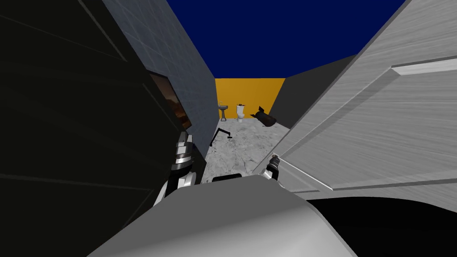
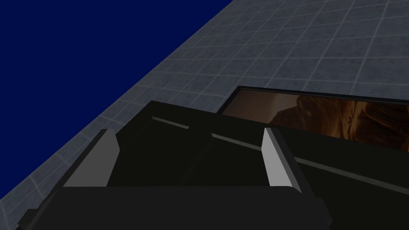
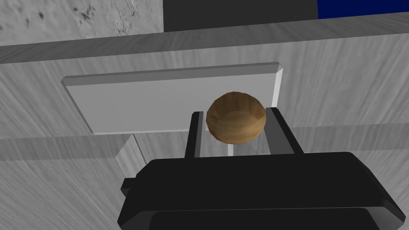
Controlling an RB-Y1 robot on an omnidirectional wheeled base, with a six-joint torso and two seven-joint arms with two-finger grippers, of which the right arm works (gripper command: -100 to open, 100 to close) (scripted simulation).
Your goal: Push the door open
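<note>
A grey wood-grain door (image 1: 379, 129) stands swung partway open along my right side. In the right wrist view a round brown knob (image 3: 235, 119) sits on a pale raised plate (image 3: 139, 104) of the door (image 3: 339, 80). My right gripper (image 3: 235, 114) is shut on the knob, one finger pressed to each side; in the head view it (image 1: 273, 163) sits low against the door face. My left gripper (image 2: 189, 131) is open and holds nothing. It is raised at my left (image 1: 184, 138) beside a dark panel and a tiled wall.
A dark panel (image 1: 67, 134) and a blue-grey tiled wall (image 1: 178, 76) close in my left side. Through the gap lies a marbled floor (image 1: 250, 143) with a toilet (image 1: 240, 112), a small sink (image 1: 222, 109), a dark object (image 1: 264, 118) and an orange back wall.
</note>
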